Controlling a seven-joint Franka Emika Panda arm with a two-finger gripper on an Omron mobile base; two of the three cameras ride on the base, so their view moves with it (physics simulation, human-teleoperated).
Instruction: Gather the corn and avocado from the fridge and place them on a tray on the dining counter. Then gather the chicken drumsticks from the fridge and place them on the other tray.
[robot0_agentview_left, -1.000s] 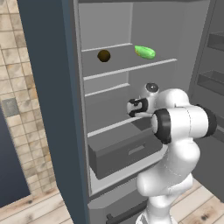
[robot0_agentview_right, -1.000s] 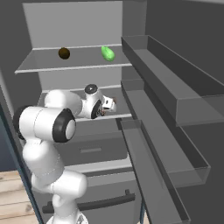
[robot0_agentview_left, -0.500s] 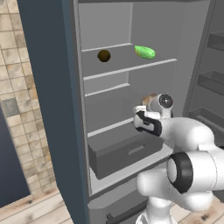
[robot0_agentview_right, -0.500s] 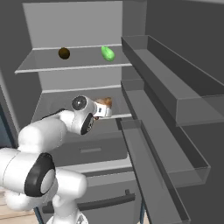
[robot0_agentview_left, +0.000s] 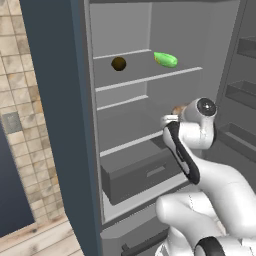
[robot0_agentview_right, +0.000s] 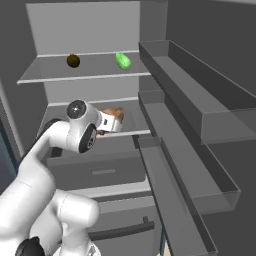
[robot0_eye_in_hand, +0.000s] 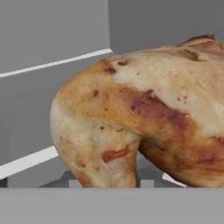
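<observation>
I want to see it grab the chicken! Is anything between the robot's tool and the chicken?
Nothing visible is in the way. The tool is right at the chicken drumstick on the fridge's lower shelf, and the hand view shows the meat close up with nothing in front of it.

Open fridge: two shelves and what rests on them

The top shelf (robot0_agentview_left: 150, 80) carries a dark round avocado (robot0_agentview_left: 118, 63) toward its left and a green corn cob (robot0_agentview_left: 165, 59) toward its right, well apart. On the lower shelf (robot0_agentview_right: 127, 133), above a grey drawer (robot0_agentview_left: 140, 172), lies a browned chicken drumstick (robot0_eye_in_hand: 131, 131), toward the right side.
</observation>
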